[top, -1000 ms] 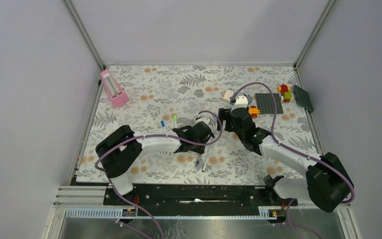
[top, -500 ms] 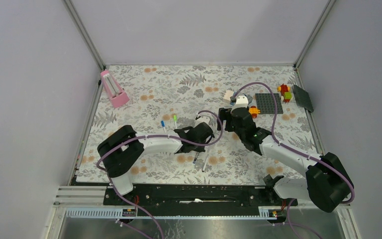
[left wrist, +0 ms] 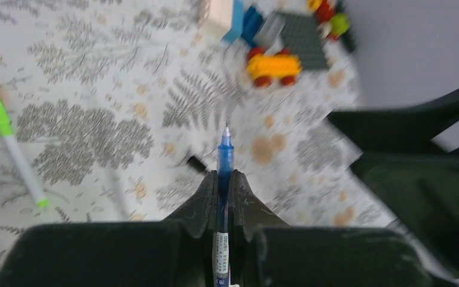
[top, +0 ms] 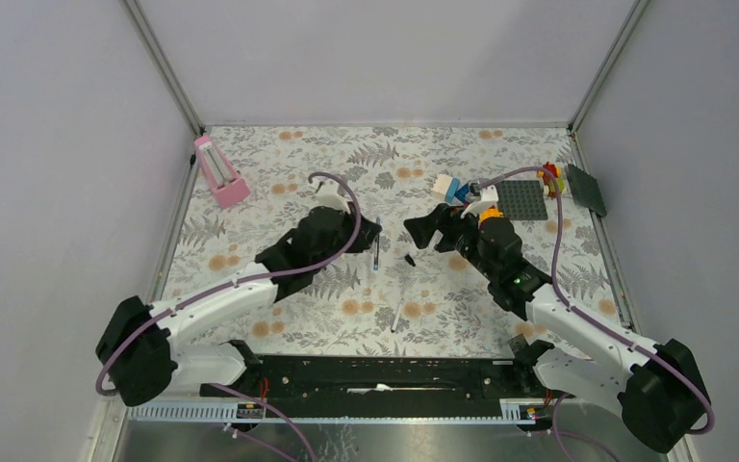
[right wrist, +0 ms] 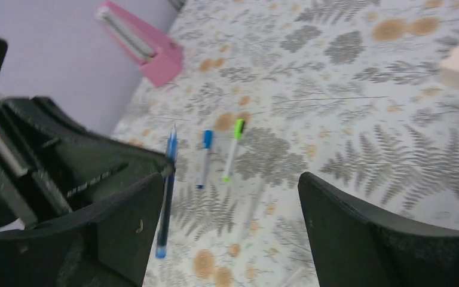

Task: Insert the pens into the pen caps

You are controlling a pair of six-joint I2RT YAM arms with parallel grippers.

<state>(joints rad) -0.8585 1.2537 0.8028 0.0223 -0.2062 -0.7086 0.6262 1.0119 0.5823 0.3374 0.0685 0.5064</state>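
My left gripper (top: 374,235) is shut on the dark blue pen (top: 376,253), whose bare tip sticks out past the fingers in the left wrist view (left wrist: 225,156). A black cap (top: 410,259) lies on the mat just beyond it and also shows in the left wrist view (left wrist: 196,164). My right gripper (top: 421,229) is open and empty, facing the left gripper (right wrist: 66,173) and the pen (right wrist: 167,191). A green-capped white pen (right wrist: 233,146) and a blue-capped white pen (right wrist: 204,156) lie side by side. An uncapped white pen (top: 396,315) lies near the front.
A pink holder (top: 219,171) stands at the back left. Toy bricks (top: 460,190), a grey baseplate (top: 522,199) and a dark plate (top: 587,190) sit at the back right. Metal rails edge the mat on both sides.
My left arm has swung back and up, lifting the dark blue pen off the mat near the front. My right gripper has risen and now faces it. The black cap is uncovered.
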